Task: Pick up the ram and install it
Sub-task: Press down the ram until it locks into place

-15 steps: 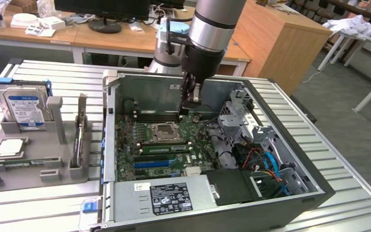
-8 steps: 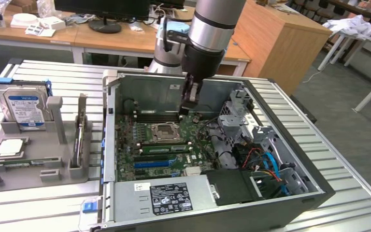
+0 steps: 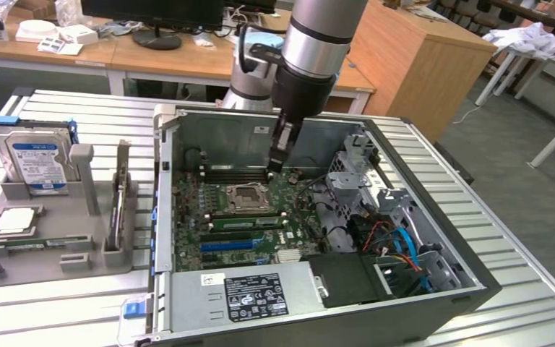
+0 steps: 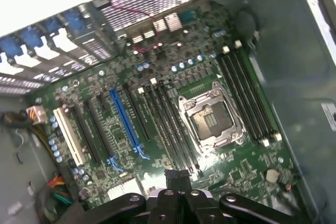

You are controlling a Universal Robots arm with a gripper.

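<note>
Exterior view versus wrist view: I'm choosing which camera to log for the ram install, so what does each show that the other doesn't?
Exterior view alone: the arm with its gripper lowered inside the open computer case, fingers shut, near the memory slots; a grey fixture outside the case, holding a blue-labelled hard drive and a thin upright stick; the power supply label.

Wrist view alone: a close look down at a blue expansion slot, a white slot and a coin battery.

Both: the motherboard, its empty CPU socket, the black memory slots.
</note>
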